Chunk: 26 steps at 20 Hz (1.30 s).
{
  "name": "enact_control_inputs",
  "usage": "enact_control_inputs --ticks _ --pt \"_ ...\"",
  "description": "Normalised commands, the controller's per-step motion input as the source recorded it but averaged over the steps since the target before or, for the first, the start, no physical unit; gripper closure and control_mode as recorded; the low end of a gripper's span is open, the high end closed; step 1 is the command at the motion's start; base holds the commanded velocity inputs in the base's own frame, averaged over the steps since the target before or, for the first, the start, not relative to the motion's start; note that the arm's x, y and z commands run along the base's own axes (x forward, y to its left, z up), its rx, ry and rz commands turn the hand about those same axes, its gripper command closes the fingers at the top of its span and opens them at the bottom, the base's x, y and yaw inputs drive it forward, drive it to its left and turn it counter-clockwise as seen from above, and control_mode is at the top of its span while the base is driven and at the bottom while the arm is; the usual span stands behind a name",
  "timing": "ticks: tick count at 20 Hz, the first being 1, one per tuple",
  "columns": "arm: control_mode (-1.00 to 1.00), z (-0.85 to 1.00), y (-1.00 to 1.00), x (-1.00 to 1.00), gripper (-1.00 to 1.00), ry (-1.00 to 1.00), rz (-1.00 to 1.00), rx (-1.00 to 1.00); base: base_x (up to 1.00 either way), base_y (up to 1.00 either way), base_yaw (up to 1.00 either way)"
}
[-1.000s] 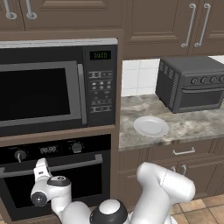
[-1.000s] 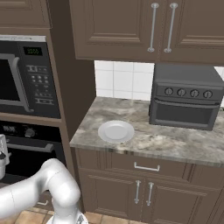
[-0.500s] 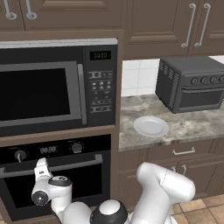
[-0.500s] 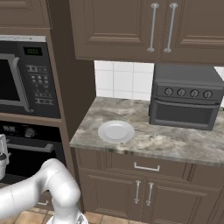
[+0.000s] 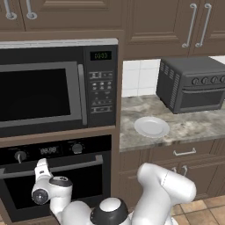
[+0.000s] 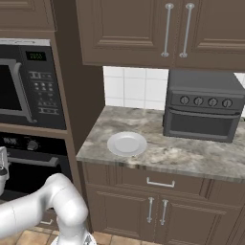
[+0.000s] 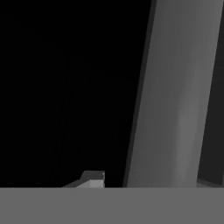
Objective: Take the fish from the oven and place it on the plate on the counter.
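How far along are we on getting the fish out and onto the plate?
Early. Done: the gripper has reached the oven and sits at its handle, which runs close past the fingertips in the hand view. In hand: gripping that handle; a firm grip can't be confirmed. Left: the door looks closed, so open it, take the fish out, and set it on the plate, which sits bare on the counter.

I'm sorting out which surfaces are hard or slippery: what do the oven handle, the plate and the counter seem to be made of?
Oven handle: looks like brushed metal, a pale silver bar with a soft sheen.
Plate: probably glazed ceramic, plain glossy white with a raised rim; it could be plastic.
Counter: polished stone by its look, mottled grey-beige speckling.
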Motion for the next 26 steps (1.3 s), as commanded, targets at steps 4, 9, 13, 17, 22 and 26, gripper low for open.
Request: enact_control_inputs --ticks 4,9,13,17,22,26 --pt "-1.00 -0.08 0.00 -0.06 1.00 0.00 0.00 0.00 0.00 0.00 0.00" --pt "-1.00 -0.19 0.02 -0.48 1.00 -0.01 0.04 0.00 0.00 0.00 0.00" --pt "-1.00 -0.45 0.08 -0.75 1.00 0.03 0.05 0.00 0.00 0.00 0.00" --pt "-1.00 -0.76 0.02 -0.58 1.00 0.15 0.04 0.00 0.00 0.00 0.00" --pt "-1.00 -0.99 0.00 -0.57 1.00 0.20 0.01 0.00 0.00 0.00 0.00" --pt "-1.00 -0.93 0.00 -0.73 1.00 0.20 0.00 0.00 0.00 0.00 0.00"
